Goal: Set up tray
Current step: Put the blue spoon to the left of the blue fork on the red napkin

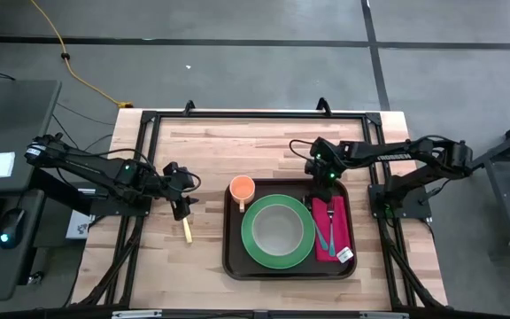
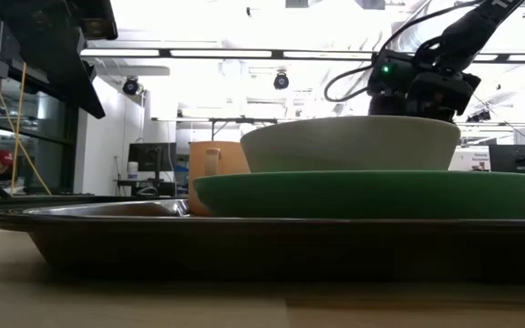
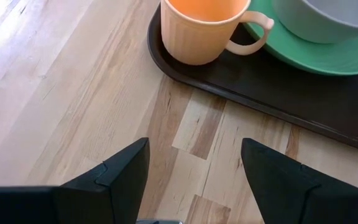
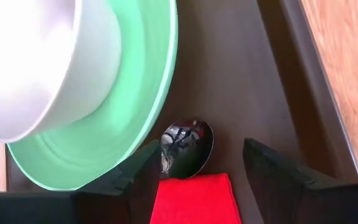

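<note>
Spoon [image 4: 186, 148] down beside napkin [image 4: 194, 199] on tray [image 1: 234, 266]. Right end effector [image 4: 197, 180] wide, holding nothing. Lift straight up, no bumping green plate [image 4: 129, 118].

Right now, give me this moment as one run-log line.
tray: holds cup, plate with bowl, napkin, spoon | right claw: open above spoon | left claw: open over table, beside tray

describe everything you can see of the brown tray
The tray is a large dark-brown rectangle with rounded corners and a low raised rim, plastic by its look. It lies flat on the wooden table, toward the right arm's side. It carries an orange cup at one corner, a green plate holding a pale bowl, and a red napkin with a spoon. The right tool hangs open above its far edge.
</note>
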Robot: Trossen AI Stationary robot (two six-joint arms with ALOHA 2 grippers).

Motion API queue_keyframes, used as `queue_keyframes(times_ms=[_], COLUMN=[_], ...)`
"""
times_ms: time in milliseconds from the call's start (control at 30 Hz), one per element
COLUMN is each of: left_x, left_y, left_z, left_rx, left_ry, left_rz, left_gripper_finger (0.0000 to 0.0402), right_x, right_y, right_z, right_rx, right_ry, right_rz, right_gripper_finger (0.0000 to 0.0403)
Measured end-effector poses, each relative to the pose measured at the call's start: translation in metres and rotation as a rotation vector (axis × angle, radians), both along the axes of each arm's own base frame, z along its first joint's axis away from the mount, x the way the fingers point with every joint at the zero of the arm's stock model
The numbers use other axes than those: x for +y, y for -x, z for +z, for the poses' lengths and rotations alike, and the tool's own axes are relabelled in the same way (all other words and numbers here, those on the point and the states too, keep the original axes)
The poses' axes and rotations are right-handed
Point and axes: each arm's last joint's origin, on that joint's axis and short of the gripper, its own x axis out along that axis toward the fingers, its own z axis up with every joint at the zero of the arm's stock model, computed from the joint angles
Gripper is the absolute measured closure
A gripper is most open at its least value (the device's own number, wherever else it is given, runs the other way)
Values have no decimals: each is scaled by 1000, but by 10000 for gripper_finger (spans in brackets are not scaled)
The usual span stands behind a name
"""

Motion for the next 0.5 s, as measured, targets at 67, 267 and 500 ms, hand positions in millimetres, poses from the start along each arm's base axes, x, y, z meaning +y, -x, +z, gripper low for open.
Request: queue_keyframes(times_ms=[67, 267, 500], left_x=[0, 0, 0], left_y=[0, 0, 0], left_z=[0, 0, 0], left_rx=[0, -1, -2], left_ry=[0, 1, 5], left_rz=[0, 1, 5], left_gripper_finger=[119, 119, 119], right_x=[0, 0, 0], right_y=[-1, -3, -7], right_z=[0, 0, -19], right_rx=[-13, -38, 18], right_ry=[8, 10, -38], right_rz=[7, 33, 79], right_gripper_finger=[199, 209, 203])
